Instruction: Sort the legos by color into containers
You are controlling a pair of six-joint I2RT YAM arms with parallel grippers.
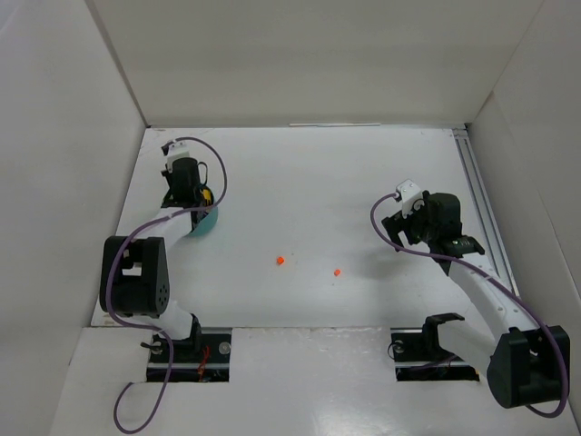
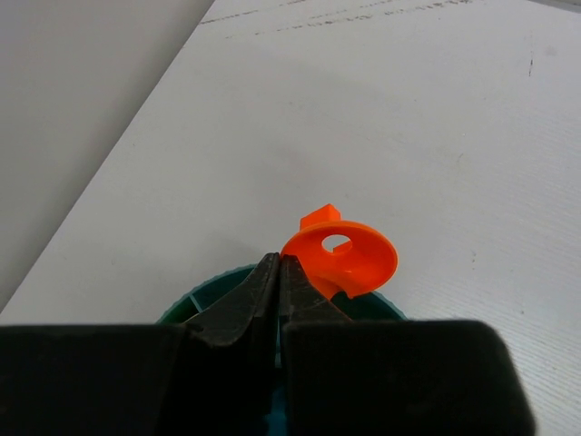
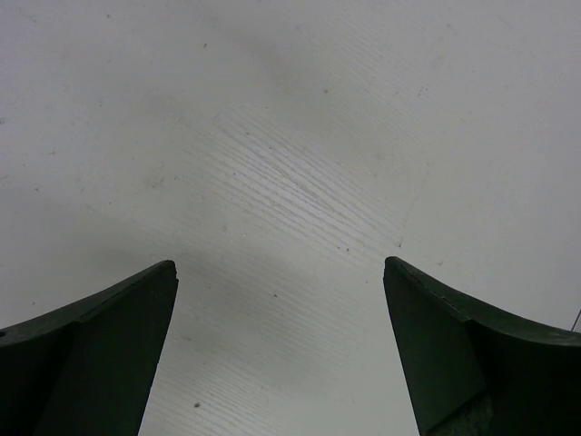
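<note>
Orange round lego [image 2: 349, 259] pinched by its edge at tips of my left gripper [image 2: 278, 263], fingers clenched tight, just above teal dish [image 2: 207, 289] on left side of white table [image 1: 363, 163]. Small orange lego [image 1: 280, 261] lies loose mid-table, second orange lego [image 1: 337, 272] near it on right, both well apart from dish. My right gripper [image 3: 280, 265] hangs over table, fingers spread wide, grasping nothing.
</note>
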